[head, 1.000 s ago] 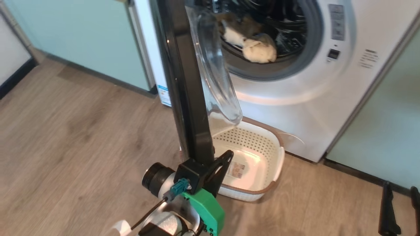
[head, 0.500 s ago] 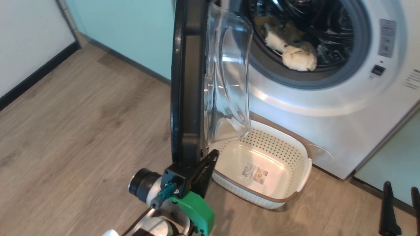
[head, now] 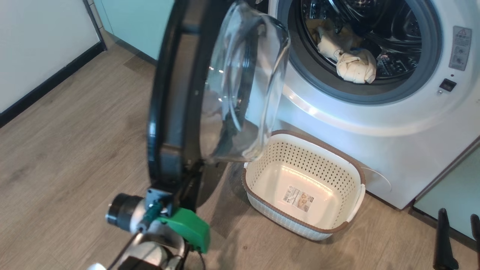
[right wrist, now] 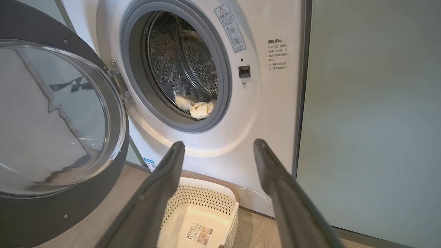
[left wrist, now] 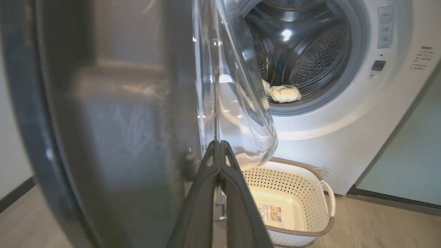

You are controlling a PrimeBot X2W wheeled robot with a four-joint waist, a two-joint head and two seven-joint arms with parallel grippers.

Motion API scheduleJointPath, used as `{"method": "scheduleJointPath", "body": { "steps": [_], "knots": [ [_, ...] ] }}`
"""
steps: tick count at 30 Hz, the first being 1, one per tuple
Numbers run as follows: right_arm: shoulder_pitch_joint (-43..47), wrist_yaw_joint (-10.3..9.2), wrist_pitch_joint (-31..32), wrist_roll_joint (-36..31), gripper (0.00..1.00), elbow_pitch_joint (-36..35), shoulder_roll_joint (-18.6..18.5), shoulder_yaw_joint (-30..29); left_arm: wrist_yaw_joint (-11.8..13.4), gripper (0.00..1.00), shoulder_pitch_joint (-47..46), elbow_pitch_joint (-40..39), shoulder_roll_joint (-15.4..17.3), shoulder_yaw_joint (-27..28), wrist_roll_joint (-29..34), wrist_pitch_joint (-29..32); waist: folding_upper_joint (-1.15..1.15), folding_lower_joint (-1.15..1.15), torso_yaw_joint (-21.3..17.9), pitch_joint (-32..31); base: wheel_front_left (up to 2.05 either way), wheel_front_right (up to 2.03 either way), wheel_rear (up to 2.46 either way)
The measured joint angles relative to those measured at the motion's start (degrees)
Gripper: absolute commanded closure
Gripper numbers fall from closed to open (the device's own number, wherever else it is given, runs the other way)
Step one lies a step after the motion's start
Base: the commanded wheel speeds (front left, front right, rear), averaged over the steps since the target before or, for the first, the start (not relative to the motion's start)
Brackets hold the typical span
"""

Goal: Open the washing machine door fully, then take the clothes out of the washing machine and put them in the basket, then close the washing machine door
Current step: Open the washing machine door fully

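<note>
The white washing machine (head: 375,131) stands with its round opening uncovered. Cream clothes (head: 354,65) lie at the drum's front lip, also in the wrist views (left wrist: 284,93) (right wrist: 200,108). The black washing machine door (head: 165,112) with its glass bowl hangs swung out to the left (right wrist: 34,217). My left gripper (head: 191,176) is shut, and its tips (left wrist: 218,148) rest against the door's inner lower edge. The cream basket (head: 300,157) sits empty on the floor below the opening (left wrist: 293,186) (right wrist: 203,193). My right gripper (head: 458,213) is open at the lower right and holds nothing (right wrist: 218,144).
Pale green cabinet panels (right wrist: 372,120) flank the washer on the right. A white wall with black skirting (head: 37,56) runs along the far left. Wooden floor (head: 75,150) stretches left of the door.
The door has swung wider open, from edge-on to showing its inner face. My left gripper has moved left with the door's lower edge. The head camera has shifted too.
</note>
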Motion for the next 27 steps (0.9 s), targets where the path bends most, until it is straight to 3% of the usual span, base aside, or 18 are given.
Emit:
{"method": "scheduleJointPath", "body": {
  "steps": [10,27],
  "knots": [
    [0.0,0.00,0.0,-3.2,0.00,0.1,0.0,-0.4,2.6,1.00,-0.2,4.0,2.1,5.1,-0.3,-2.8,0.00,0.00,-0.7,0.8,0.00,0.00,0.00],
    [0.0,0.00,0.0,-5.9,0.00,0.0,0.0,-0.7,3.8,1.00,-6.4,16.0,3.8,11.2,-2.8,-9.4,0.00,0.00,-2.9,1.8,0.00,0.00,0.00]
  ]
}}
